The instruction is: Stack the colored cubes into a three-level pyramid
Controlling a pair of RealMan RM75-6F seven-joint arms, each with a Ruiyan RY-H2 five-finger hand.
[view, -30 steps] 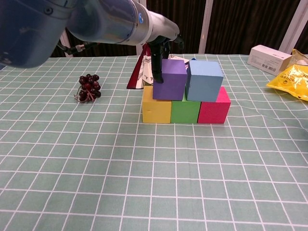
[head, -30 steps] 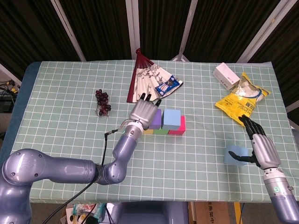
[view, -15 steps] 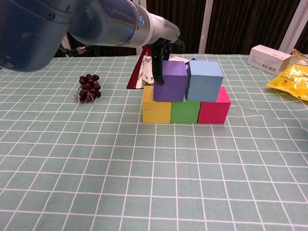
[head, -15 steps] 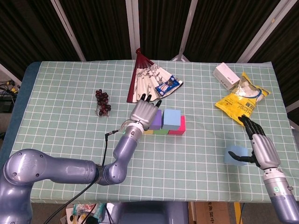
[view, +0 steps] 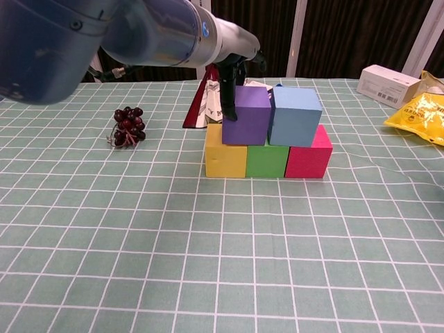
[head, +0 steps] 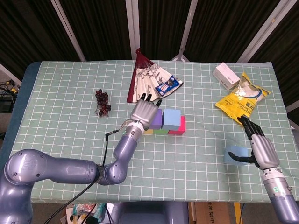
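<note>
Barely shifted, the left robot hand [head: 144, 113] pushes against the purple cube [view: 246, 115]; right robot hand [head: 258, 145] is open near the light-blue cube [head: 235, 154].

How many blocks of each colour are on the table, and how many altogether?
Yellow block: 1
Green block: 1
Pink block: 1
Purple block: 1
Blue block on the stack: 1
Light blue block by the right hand: 1
Total: 6 blocks

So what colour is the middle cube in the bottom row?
Green: the middle cube shows best in the chest view.
</note>
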